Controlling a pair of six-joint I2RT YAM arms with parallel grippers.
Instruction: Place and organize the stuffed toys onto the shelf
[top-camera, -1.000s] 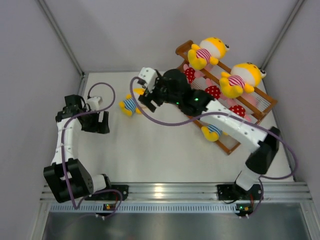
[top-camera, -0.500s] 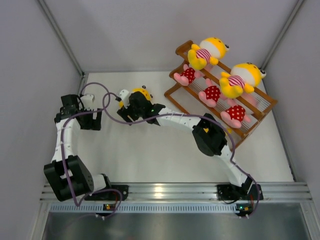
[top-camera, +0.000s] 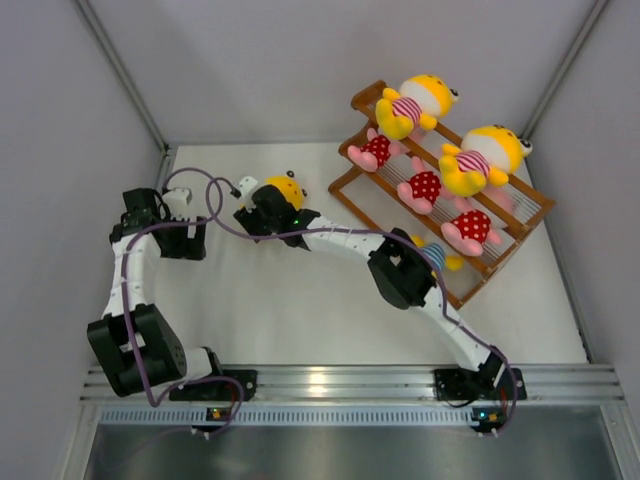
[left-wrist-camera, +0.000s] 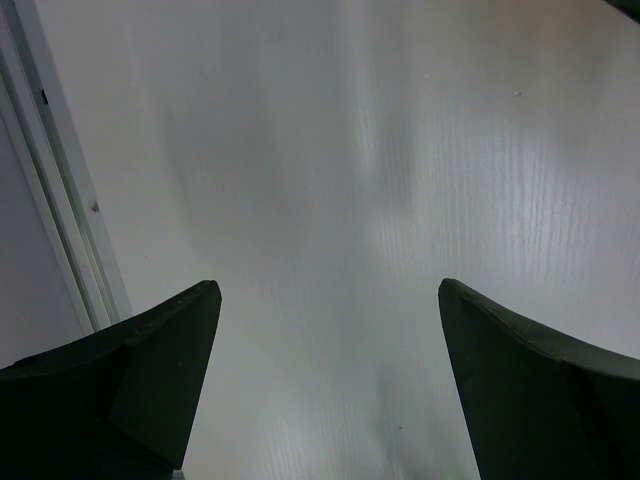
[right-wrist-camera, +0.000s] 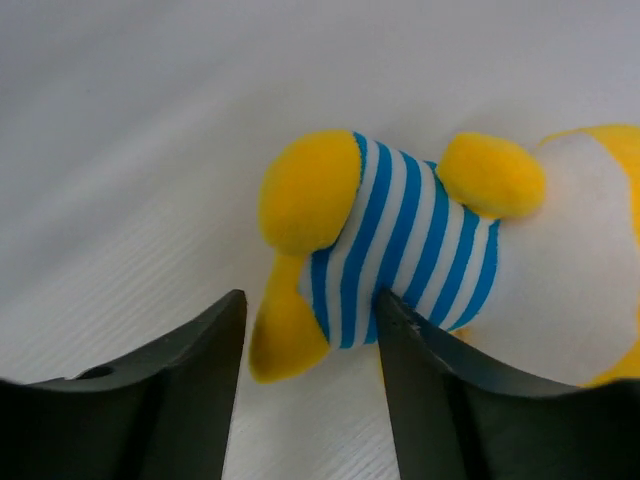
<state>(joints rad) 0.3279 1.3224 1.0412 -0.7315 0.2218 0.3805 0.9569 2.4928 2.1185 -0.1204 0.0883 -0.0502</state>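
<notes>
A yellow stuffed toy in a blue-striped shirt (right-wrist-camera: 400, 240) lies on the white table, and its head shows in the top view (top-camera: 287, 187). My right gripper (right-wrist-camera: 310, 305) is open and straddles the toy's lower body. Its right finger touches the shirt and its left finger stands clear of the leg. In the top view the right gripper (top-camera: 258, 212) reaches far left. The wooden shelf (top-camera: 352, 182) holds two yellow pink-striped toys (top-camera: 415, 103), three pink red-dotted toys (top-camera: 424, 186) and a blue-striped one (top-camera: 435, 257). My left gripper (left-wrist-camera: 328, 290) is open and empty.
The left gripper (top-camera: 185, 240) hovers near the table's left edge, beside the metal wall rail (left-wrist-camera: 60, 200). The right arm's elbow (top-camera: 400, 280) lies in front of the shelf's lowest tier. Purple cables (top-camera: 215, 205) loop near both wrists.
The right arm swung from in front of the shelf down and left onto the blue-striped toy on the table. The left gripper shifted slightly left.
</notes>
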